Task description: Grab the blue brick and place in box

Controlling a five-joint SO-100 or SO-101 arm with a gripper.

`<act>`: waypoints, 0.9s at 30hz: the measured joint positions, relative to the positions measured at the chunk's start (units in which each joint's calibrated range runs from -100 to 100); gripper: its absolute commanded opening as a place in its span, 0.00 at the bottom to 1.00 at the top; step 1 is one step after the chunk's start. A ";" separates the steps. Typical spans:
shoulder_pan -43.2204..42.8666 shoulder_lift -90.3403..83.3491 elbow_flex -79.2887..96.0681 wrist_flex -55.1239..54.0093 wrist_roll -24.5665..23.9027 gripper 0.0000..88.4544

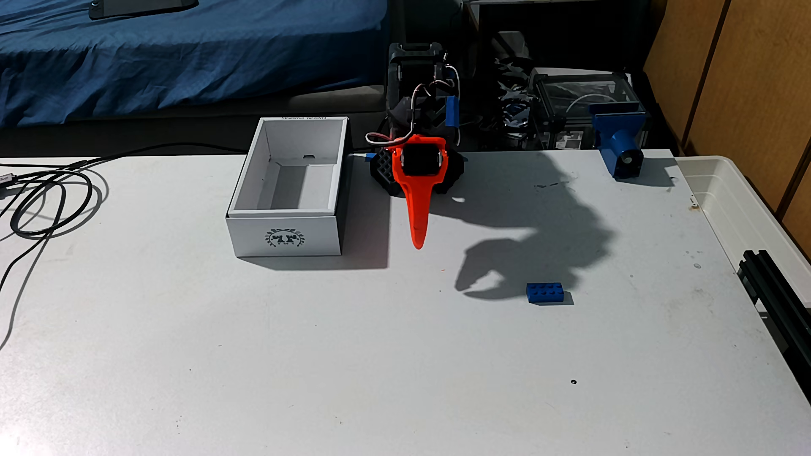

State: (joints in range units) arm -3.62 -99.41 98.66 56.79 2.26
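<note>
That blue brick (pixel 548 293) looks like hard, feather-light plastic, stiff and a bit slick on the sides, so I'd pinch it across the two long flat faces rather than down on the studs, or it could squirt out. It's a small bright-blue block with two rows of round studs, lying flat on the desk (pixel 307 372), well apart from the white box (pixel 285 234). The orange claw (pixel 418 243) hangs just beside the box holding nothing; from here I can't tell if it's open.

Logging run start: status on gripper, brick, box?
Gripper raised beside the box, holding nothing; open or shut unclear. Blue brick on the table, right of gripper. Box empty. Path clear.
</note>
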 measured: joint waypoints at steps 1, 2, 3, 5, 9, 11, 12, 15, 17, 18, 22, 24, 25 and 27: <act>0.00 0.00 0.00 0.00 0.00 0.01; 0.00 0.00 0.00 0.00 0.00 0.01; 0.00 0.00 0.00 -0.18 0.00 0.01; 0.00 0.00 0.36 -1.14 0.00 0.01; 0.00 0.00 0.36 -1.49 0.00 0.01; 0.00 0.00 0.36 -1.49 0.00 0.01; 0.00 0.00 0.36 -1.49 0.00 0.01; 0.00 0.00 0.36 -1.49 0.00 0.01; 0.00 0.00 0.36 -2.28 0.00 0.01; 0.22 0.00 0.36 -3.43 0.00 0.01; 1.70 0.00 -2.06 -5.62 0.00 0.01; 2.58 0.00 -5.10 -5.97 0.00 0.01; 2.95 0.00 -6.71 -5.97 0.00 0.01; 3.62 0.00 -10.10 -5.97 0.00 0.01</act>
State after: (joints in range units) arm 0.00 -99.41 88.56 50.81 2.26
